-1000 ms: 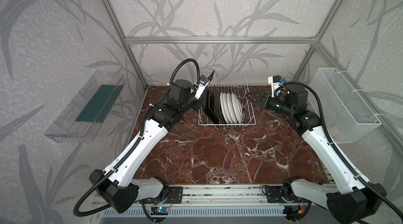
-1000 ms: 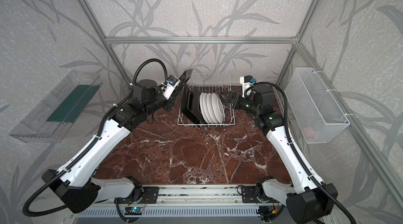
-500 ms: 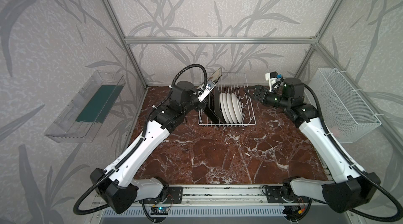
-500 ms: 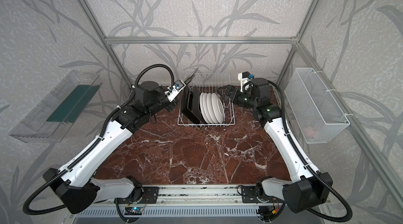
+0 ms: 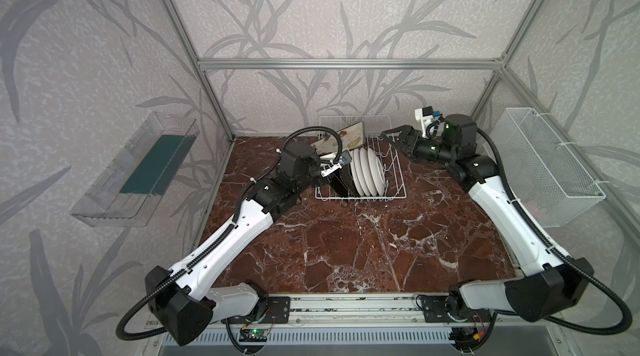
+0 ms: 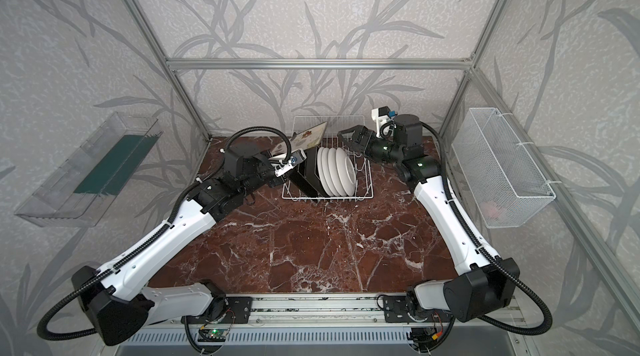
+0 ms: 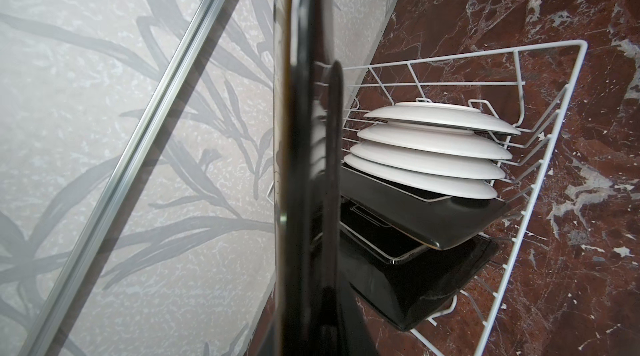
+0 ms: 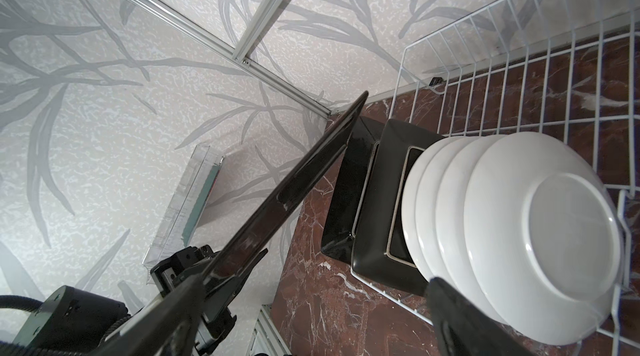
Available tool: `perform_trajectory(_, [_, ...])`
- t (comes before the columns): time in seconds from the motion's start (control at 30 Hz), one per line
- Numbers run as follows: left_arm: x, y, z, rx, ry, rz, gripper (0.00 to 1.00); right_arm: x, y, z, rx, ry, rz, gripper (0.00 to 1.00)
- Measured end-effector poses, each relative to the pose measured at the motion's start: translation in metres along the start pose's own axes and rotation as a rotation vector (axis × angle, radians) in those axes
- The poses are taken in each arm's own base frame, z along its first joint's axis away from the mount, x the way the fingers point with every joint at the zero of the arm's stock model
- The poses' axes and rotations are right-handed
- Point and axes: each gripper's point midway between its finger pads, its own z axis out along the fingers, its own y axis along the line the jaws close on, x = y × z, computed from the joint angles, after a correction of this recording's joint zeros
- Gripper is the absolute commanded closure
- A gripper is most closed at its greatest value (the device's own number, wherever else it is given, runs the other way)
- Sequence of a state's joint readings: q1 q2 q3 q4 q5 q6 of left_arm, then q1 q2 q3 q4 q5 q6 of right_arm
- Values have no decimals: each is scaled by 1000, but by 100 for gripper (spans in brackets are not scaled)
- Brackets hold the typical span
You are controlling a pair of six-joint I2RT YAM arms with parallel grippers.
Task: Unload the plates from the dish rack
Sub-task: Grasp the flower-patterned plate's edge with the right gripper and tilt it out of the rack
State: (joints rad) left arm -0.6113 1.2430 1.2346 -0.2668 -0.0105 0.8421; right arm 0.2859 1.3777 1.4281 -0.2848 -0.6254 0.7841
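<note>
Grips square plate (image 5: 343,136) in left gripper (image 5: 321,154), tilted above dish rack (image 5: 360,196). Holds right gripper (image 5: 390,136) jaws wide apart, empty, near round plates (image 5: 369,170).

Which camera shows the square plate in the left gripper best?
Both top views: the held square plate shows its cream flowered face, tilted above the dish rack. The left wrist view gives only a blurred dark edge; the right wrist view shows its black underside nearly edge-on.
</note>
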Motion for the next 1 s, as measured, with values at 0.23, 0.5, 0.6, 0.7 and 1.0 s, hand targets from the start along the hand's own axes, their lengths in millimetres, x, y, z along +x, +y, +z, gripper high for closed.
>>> perform_trajectory(0.23, [-7, -2, 2, -21, -23, 82, 100, 7, 1, 10, 7, 13, 52, 5])
perform_trajectory(0.5, [-7, -6, 7, -50, -45, 125, 100, 10, 0, 22, 12, 9, 108, 12])
perform_trajectory(0.6, [-5, -8, 7, -58, -51, 139, 100, 11, -4, 27, 20, 13, 130, 12])
perform_trajectory(0.7, [-5, -9, 5, -64, -59, 151, 100, 12, -8, 30, 28, 16, 145, 13])
perform_trajectory(1.0, [-4, -16, 5, -57, -76, 168, 100, 17, -19, 42, 47, 36, 176, 19])
